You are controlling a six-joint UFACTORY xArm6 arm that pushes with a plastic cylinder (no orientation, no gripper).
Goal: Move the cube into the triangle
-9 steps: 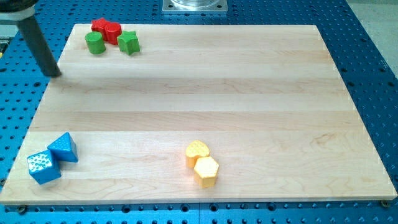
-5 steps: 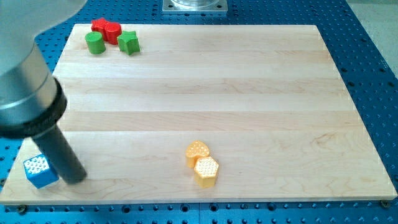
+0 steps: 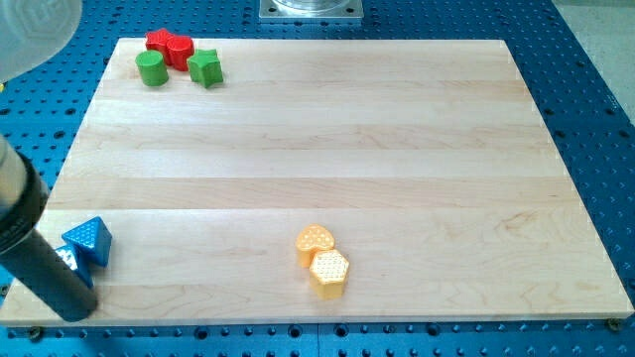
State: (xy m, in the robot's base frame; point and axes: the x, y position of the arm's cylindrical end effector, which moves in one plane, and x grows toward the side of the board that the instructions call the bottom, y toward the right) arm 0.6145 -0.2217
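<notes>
The blue triangle block [image 3: 88, 240] lies near the board's bottom left corner. The blue cube [image 3: 68, 262] sits just below and left of it, touching it, and is mostly hidden behind my rod. My tip [image 3: 76, 311] rests at the board's bottom left edge, directly below the cube and close against it. The rod's thick upper part covers the view's left edge.
A yellow heart block [image 3: 315, 240] and a yellow hexagon block [image 3: 329, 271] touch each other at bottom centre. Red blocks [image 3: 169, 47], a green cylinder [image 3: 151, 68] and a green star-like block [image 3: 205, 67] cluster at the top left. The wooden board [image 3: 327, 149] lies on a blue perforated table.
My rod has swung from the top left down to the bottom left corner. It now stands left of and below the cube. The triangle has shifted slightly left and down.
</notes>
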